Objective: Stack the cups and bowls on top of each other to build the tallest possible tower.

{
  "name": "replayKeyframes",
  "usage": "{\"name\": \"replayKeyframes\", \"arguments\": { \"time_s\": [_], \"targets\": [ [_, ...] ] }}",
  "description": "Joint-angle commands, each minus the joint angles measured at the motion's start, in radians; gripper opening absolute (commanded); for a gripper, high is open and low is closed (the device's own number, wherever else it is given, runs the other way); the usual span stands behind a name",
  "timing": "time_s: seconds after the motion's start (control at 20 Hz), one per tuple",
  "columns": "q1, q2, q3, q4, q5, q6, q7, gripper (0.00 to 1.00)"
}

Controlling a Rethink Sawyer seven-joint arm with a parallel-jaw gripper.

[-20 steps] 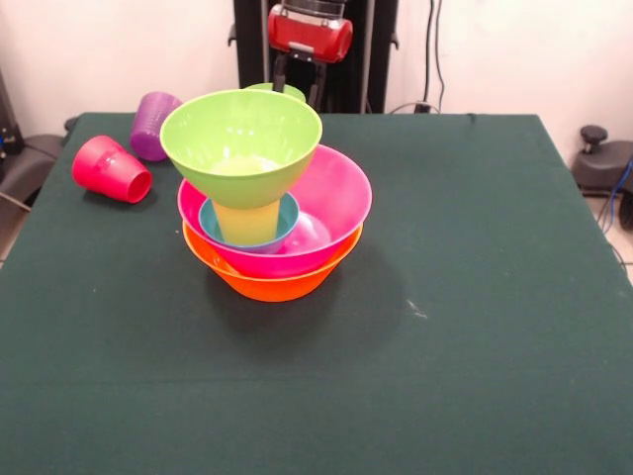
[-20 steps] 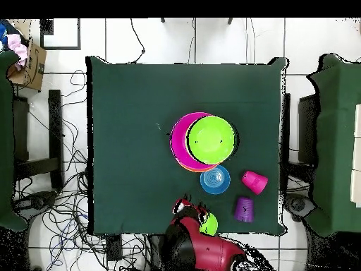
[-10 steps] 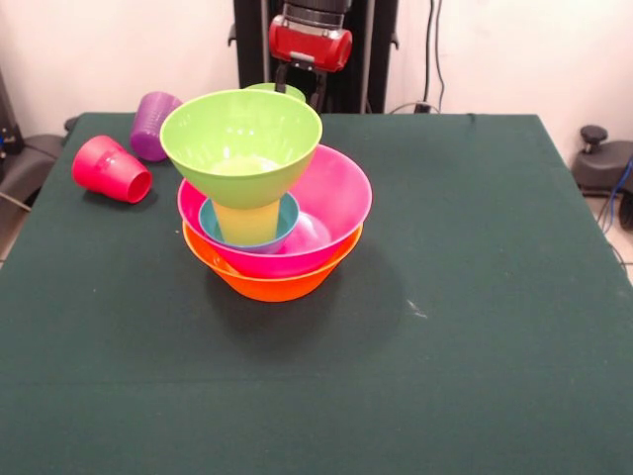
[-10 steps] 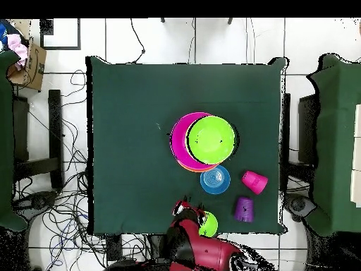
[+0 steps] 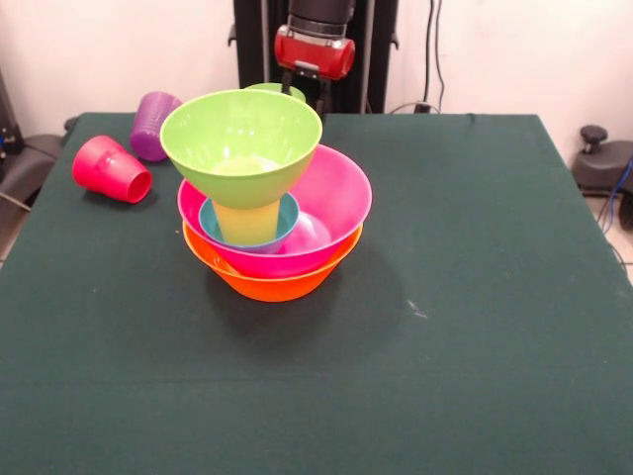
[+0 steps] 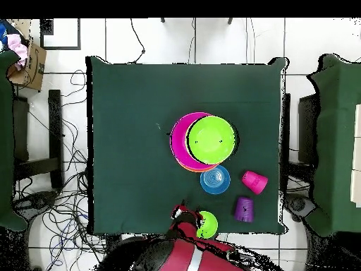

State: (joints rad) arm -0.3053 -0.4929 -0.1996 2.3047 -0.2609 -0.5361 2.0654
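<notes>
Tower (image 5: 265, 198), left of frame centre in the front view: orange bowl (image 5: 272, 282) at base, pink bowl (image 5: 331, 213) nested in it, a blue bowl (image 5: 283, 220) inside, yellow cup (image 5: 247, 220) standing in that, medium green bowl (image 5: 241, 134) on top.

Its green top hides most of the stack in the overhead view.

Red cup (image 5: 111, 169) and purple cup (image 5: 155, 124) on their sides, upper left.

Second blue bowl (image 6: 215, 179) visible only overhead.

Small green bowl (image 6: 207, 224) at the gripper (image 6: 189, 215), mostly hidden; grip cannot be told.
</notes>
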Motion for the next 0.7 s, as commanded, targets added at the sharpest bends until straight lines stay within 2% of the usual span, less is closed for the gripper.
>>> {"name": "replayKeyframes", "arguments": {
  "time_s": [0.05, 0.65, 0.7],
  "targets": [
    [0.013, 0.081, 0.050, -0.080, -0.017, -0.067, 0.142, 1.00],
    [0.014, 0.085, 0.045, -0.081, -0.013, -0.066, 0.134, 1.00],
    [0.015, 0.085, 0.045, -0.081, -0.012, -0.066, 0.135, 0.00]
  ]
}}
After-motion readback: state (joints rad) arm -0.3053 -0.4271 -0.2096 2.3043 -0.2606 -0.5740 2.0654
